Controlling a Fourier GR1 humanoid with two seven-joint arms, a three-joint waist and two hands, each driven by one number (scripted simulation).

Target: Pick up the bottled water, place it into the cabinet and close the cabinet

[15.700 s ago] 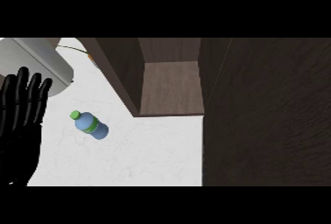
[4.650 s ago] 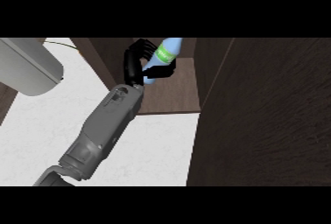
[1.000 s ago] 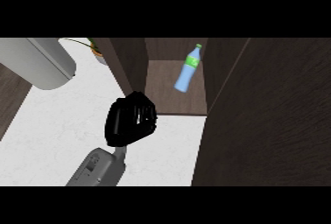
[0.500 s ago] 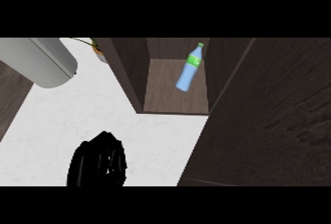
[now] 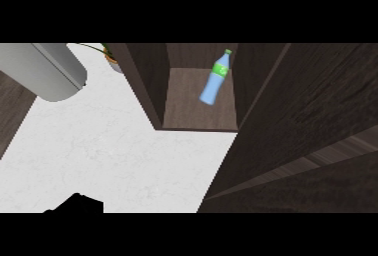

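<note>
Water bottle point(image 5: 215, 80) stands tilted inside open cabinet point(image 5: 199, 112), toward its back-right corner. One hand point(image 5: 77, 205) barely shows at counter's point(image 5: 111, 150) front edge, well apart; can't tell its fingers.

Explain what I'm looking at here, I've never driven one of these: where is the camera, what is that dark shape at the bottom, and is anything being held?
This single picture comes from the robot's head, looking steeply down at the white marble-look counter. The open dark wooden cabinet stands at its far side, with the blue plastic water bottle with a green label and cap leaning inside it. The big dark wooden panel on the right looks like the cabinet's door, not yet closed. The black shape at the bottom edge is part of one robot hand; which one, and its fingers, I cannot tell. Nothing appears held. A grey rounded object sits top left.
</note>
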